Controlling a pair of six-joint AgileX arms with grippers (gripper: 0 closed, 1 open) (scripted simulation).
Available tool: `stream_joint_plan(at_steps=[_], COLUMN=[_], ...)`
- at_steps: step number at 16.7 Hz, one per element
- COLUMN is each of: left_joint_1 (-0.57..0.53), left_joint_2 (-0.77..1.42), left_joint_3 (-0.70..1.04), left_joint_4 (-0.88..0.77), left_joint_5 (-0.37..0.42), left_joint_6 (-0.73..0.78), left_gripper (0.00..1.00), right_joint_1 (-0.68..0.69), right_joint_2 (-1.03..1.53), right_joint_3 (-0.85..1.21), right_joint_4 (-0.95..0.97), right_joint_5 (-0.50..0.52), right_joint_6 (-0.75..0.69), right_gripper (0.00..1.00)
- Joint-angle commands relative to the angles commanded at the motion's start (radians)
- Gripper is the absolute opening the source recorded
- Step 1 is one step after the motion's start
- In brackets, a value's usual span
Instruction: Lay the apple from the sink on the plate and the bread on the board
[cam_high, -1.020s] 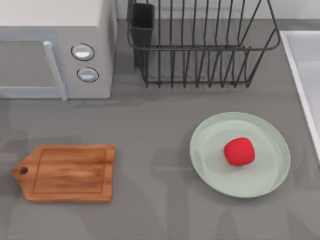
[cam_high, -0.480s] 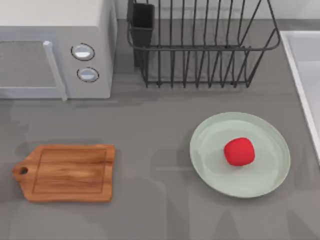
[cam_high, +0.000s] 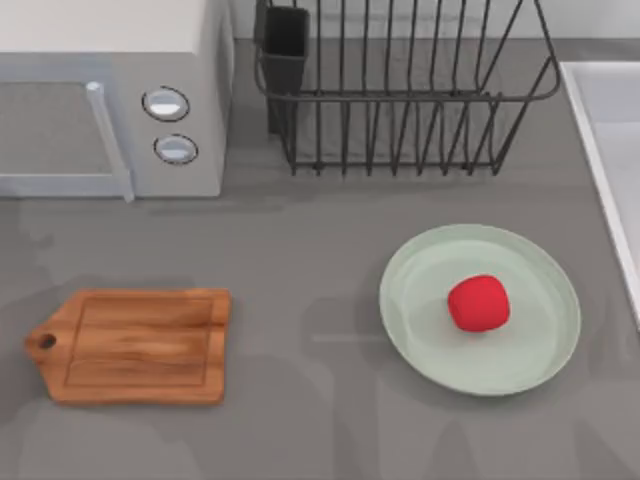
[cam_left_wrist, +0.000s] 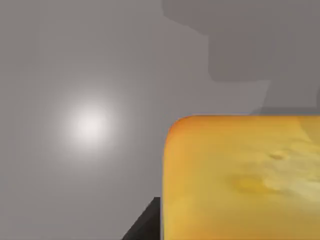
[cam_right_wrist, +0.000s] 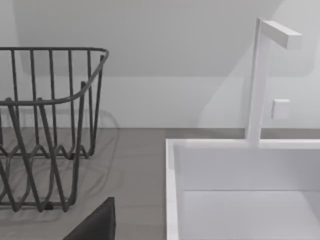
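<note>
Seen from above, a grey table. At its far left stands a pale microwave (cam_high: 110, 100) with two round knobs. In front of it, near the left edge, the wooden board (cam_high: 135, 345) lies flat and bare, its short handle with the hole pointing left. Behind the middle of the table stands a black wire rack (cam_high: 400, 90) with a dark cup-shaped holder at its left corner. To the right and nearer the front sits the pale green plate (cam_high: 420, 330), with the red apple (cam_high: 478, 303) resting on it at about the centre. The sink (cam_high: 605, 150) runs along the right edge, just beside the plate's rim. In the left wrist view the golden-yellow bread (cam_left_wrist: 240, 175) sits very close to the camera above plain grey surface, with a dark part of the arm beside it; whether the left gripper grips it cannot be told. The right wrist view looks at the rack, the white sink basin and a thin white tap (cam_right_wrist: 260, 80); the right gripper's state cannot be told.
</note>
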Motion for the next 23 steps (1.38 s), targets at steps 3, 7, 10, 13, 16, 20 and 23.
stream_joint_plan(at_steps=[3,7,10,13,16,20,23], left_joint_1=[-0.014,-0.048,-0.087,-0.136,-0.197,-0.292,-0.368], left_joint_2=[0.009,0.027,0.044,0.060,0.070,0.068,0.056], left_joint_3=[-0.026,-0.068,-0.101,-0.132,-0.154,-0.164,-0.154], left_joint_4=[0.026,0.052,0.061,0.061,0.058,0.055,0.057], left_joint_5=[-0.007,-0.015,-0.019,-0.019,-0.014,-0.005,0.002], left_joint_6=[-0.303,-0.810,-1.221,-1.614,-1.970,-2.396,-2.685], left_gripper=[0.00,0.00,0.00,0.00,0.00,0.00,0.00], right_joint_1=[0.000,0.000,0.000,0.000,0.000,0.000,0.000], right_joint_2=[0.000,0.000,0.000,0.000,0.000,0.000,0.000], right_joint_3=[0.000,0.000,0.000,0.000,0.000,0.000,0.000], right_joint_4=[0.000,0.000,0.000,0.000,0.000,0.000,0.000], right_joint_5=[0.000,0.000,0.000,0.000,0.000,0.000,0.000], right_joint_6=[0.000,0.000,0.000,0.000,0.000,0.000,0.000], right_gripper=[1.00,1.00,1.00,1.00,1.00,1.00,1.00])
